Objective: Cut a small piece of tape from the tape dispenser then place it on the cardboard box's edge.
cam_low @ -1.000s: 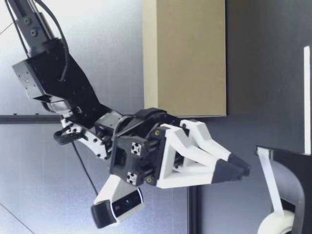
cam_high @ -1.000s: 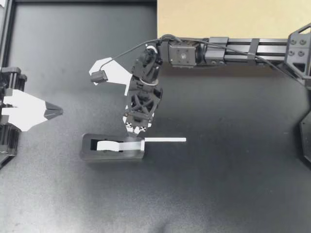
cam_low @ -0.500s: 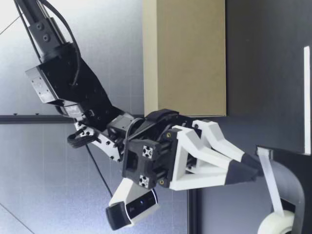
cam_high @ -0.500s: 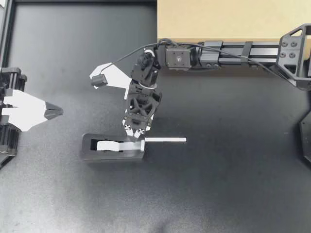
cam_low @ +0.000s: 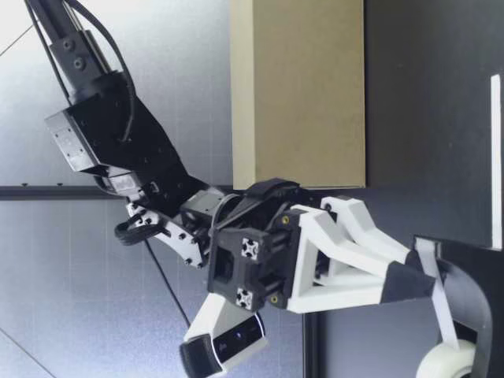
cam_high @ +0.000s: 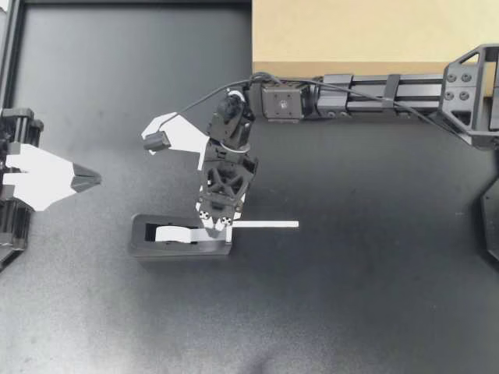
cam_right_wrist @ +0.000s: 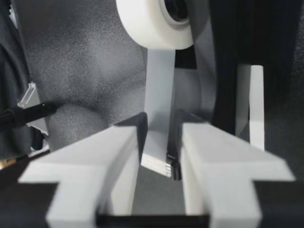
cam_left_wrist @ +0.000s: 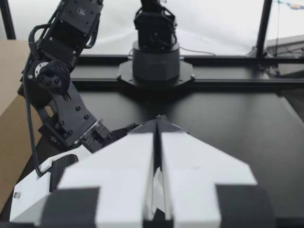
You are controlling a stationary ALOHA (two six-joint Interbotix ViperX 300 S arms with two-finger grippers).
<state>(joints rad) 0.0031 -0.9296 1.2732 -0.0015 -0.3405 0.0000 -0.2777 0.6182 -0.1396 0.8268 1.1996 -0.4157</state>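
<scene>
The black tape dispenser (cam_high: 181, 243) sits mid-table, its white roll (cam_high: 165, 234) feeding a tape strip (cam_high: 209, 231) toward the cutter end. My right gripper (cam_high: 216, 225) points down over that end. In the right wrist view the gripper (cam_right_wrist: 159, 130) is open and narrow, with the tape strip (cam_right_wrist: 159, 90) between its fingers (cam_right_wrist: 118, 156); whether they touch it I cannot tell. From table height the right gripper (cam_low: 421, 273) has its tips at the tape, just above the dispenser (cam_low: 472, 291). My left gripper (cam_high: 86, 180) rests shut and empty at the table's left. The cardboard box (cam_high: 374, 31) stands at the back right.
A long white strip (cam_high: 265, 224) lies flat on the table from the dispenser's cutter end toward the right. The right arm (cam_high: 374, 86) stretches along the box's front edge. The left wrist view shows the right arm (cam_left_wrist: 66, 109) beside the box (cam_left_wrist: 9, 118).
My right gripper has come down onto the dispenser's cutter end and its fingers have narrowed around the tape strip. The left arm has not moved.
</scene>
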